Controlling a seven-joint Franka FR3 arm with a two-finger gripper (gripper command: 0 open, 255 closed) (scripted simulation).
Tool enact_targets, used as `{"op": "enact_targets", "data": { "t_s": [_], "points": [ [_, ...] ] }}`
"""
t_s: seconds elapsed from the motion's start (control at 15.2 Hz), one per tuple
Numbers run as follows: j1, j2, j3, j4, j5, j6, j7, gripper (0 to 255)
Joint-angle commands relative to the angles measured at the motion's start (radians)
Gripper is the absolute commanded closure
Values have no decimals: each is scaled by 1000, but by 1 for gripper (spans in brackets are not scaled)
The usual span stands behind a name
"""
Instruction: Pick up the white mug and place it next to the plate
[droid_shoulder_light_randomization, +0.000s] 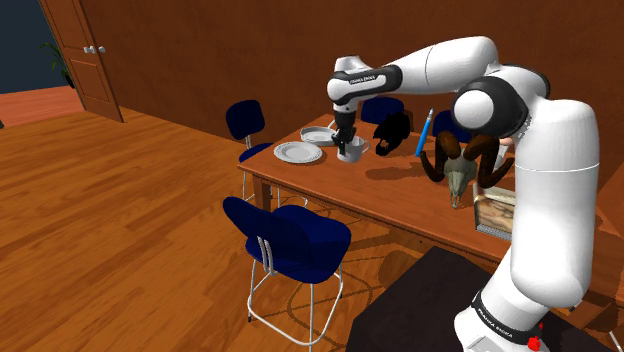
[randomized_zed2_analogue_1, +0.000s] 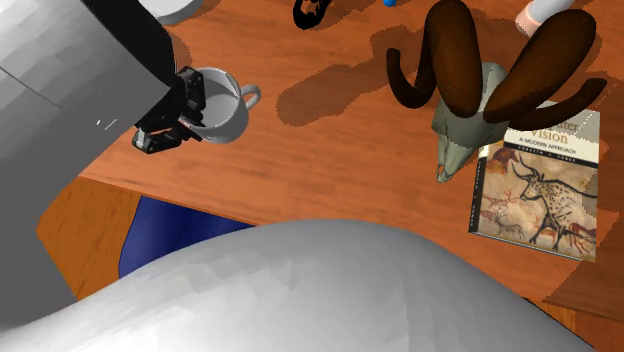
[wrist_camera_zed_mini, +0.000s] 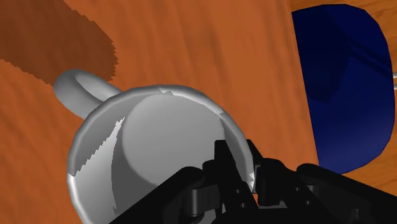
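Note:
The white mug (droid_shoulder_light_randomization: 353, 152) stands upright on the wooden table (droid_shoulder_light_randomization: 400, 200), just to the shoulder view's right of the white plate (droid_shoulder_light_randomization: 297, 152). My gripper (droid_shoulder_light_randomization: 347, 140) comes down from above and is shut on the mug's rim. In the wrist view the mug (wrist_camera_zed_mini: 153, 146) shows its hollow inside, and the gripper (wrist_camera_zed_mini: 240, 177) clasps the wall on the side opposite the handle. In the second exterior view the gripper (randomized_zed2_analogue_1: 190, 108) grips the mug (randomized_zed2_analogue_1: 225, 110) on the side away from the handle. Whether the mug's base touches the table I cannot tell.
A second white dish (droid_shoulder_light_randomization: 318, 134) lies behind the plate. A horned skull (randomized_zed2_analogue_1: 470, 100), a book (randomized_zed2_analogue_1: 540, 180), a blue pen (droid_shoulder_light_randomization: 424, 132) and a black object (droid_shoulder_light_randomization: 390, 130) occupy the table's other end. Blue chairs (droid_shoulder_light_randomization: 290, 235) stand around the table.

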Motion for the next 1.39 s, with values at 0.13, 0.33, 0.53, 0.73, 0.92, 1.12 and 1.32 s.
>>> {"op": "enact_targets", "data": {
  "t_s": [0.13,0.33,0.53,0.73,0.92,1.12,1.32],
  "points": [
    [1,11,2,-39,2,50,2,255],
    [1,21,3,-65,4,86,3,255],
    [1,33,4,-88,7,121,3,255],
    [0,46,6,-109,10,155,2,255],
    [-1,62,8,-128,13,189,2,255],
    [-1,66,8,-132,13,197,2,255],
    [-1,66,8,-132,13,197,2,255]
  ]
}}
